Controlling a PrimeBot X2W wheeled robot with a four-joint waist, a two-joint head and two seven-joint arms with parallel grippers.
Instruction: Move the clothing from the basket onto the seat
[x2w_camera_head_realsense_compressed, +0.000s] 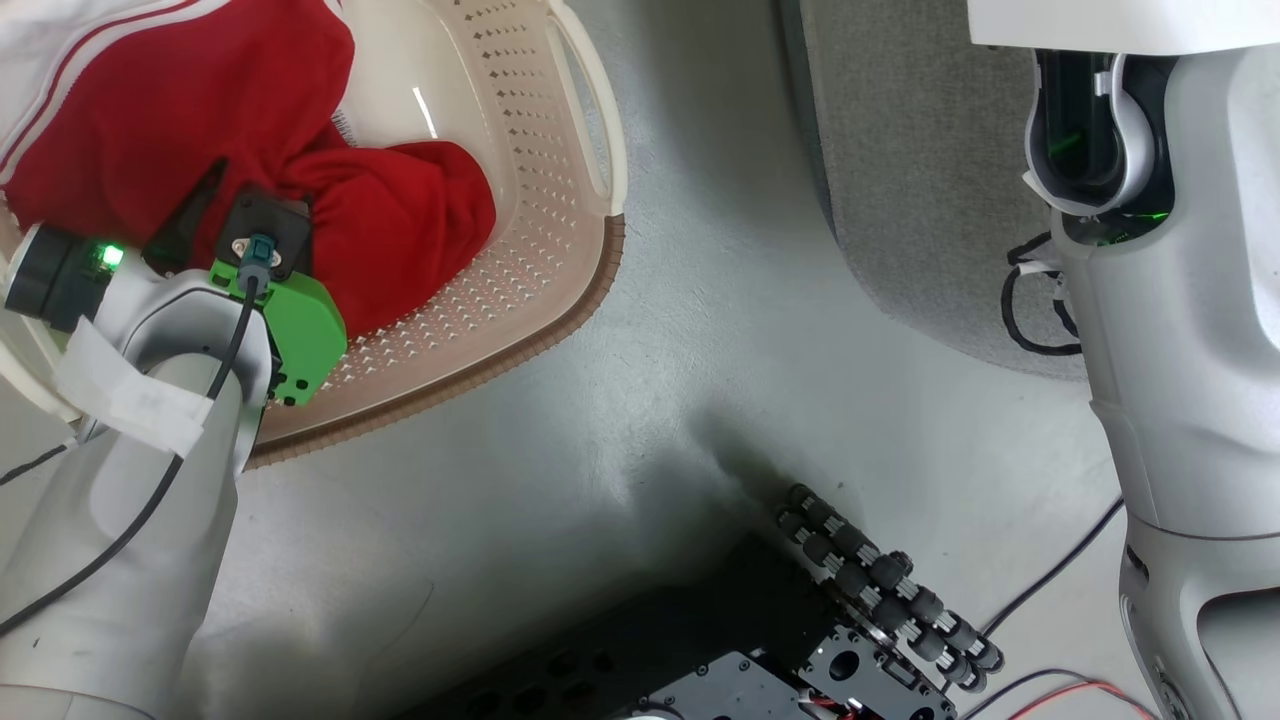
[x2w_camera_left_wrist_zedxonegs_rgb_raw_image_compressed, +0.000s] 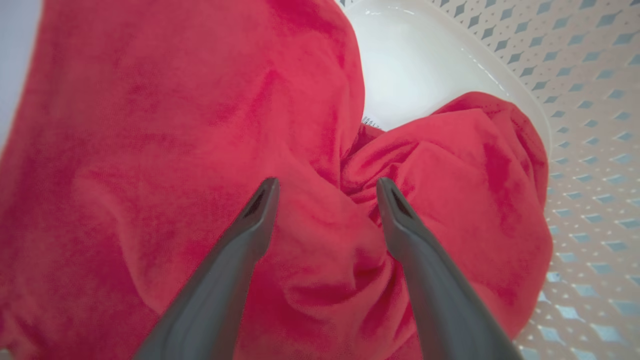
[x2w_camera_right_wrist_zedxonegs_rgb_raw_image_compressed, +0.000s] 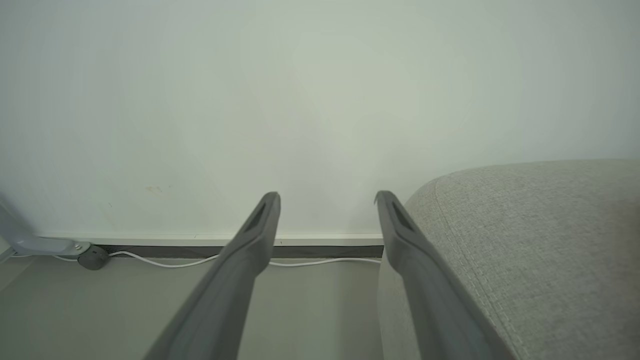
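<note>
Inside one basket (x2w_camera_head_realsense_compressed: 540, 200) at ten o'clock, the left gripper (x2w_camera_left_wrist_zedxonegs_rgb_raw_image_compressed: 325, 187) is hanging open over red clothing (x2w_camera_left_wrist_zedxonegs_rgb_raw_image_compressed: 150, 150); the right gripper (x2w_camera_right_wrist_zedxonegs_rgb_raw_image_compressed: 327, 200) is hanging open by one sofa (x2w_camera_right_wrist_zedxonegs_rgb_raw_image_compressed: 525, 240).

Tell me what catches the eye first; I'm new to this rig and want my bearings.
Bright red clothing heaped in the cream basket, upper left of the head view, stands out at once. The left claw hangs open just over its folds. The right claw, also open, points at a pale wall with the grey seat at its right.
</note>
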